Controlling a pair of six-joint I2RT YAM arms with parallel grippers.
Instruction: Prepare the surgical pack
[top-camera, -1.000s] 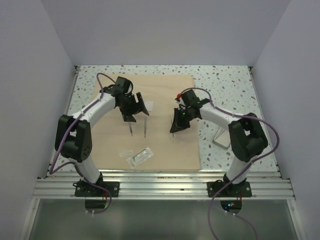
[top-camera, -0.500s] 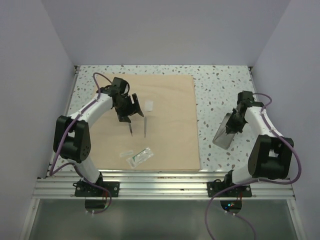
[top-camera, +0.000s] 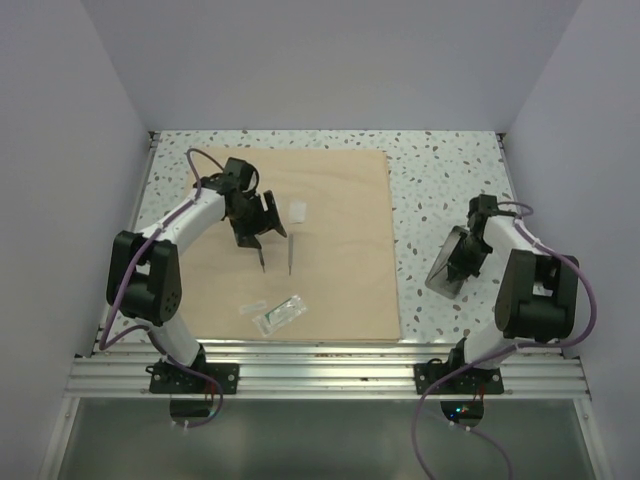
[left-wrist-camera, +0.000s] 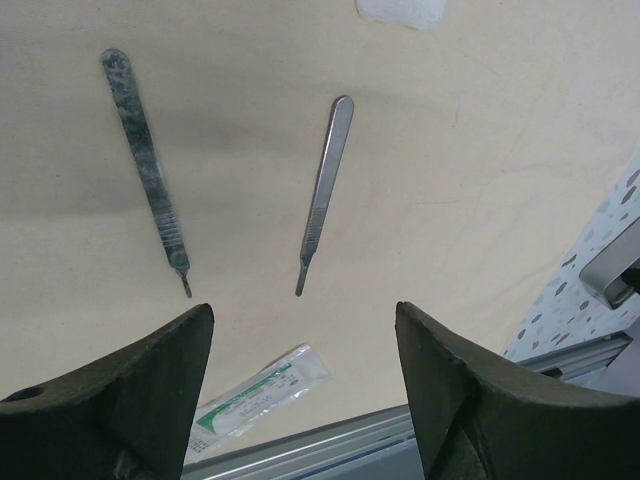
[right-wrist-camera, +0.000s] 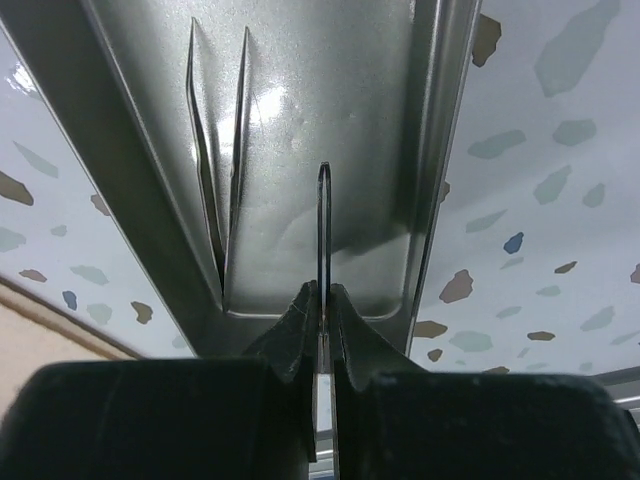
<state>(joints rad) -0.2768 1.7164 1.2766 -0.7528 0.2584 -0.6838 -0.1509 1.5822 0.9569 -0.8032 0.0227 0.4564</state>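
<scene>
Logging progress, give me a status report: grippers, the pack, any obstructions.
Left gripper open above scalpel handles. Right gripper shut on thin metal instrument over metal tray. Tan board lies flat; handles, pouch on it.

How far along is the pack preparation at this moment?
Done: tweezers sit in the metal tray, off the board. In hand: the right tool is shut on a thin metal instrument over the tray; the left tool hangs open above two scalpel handles. Left: the handles, pouch and white pad lie loose.
</scene>
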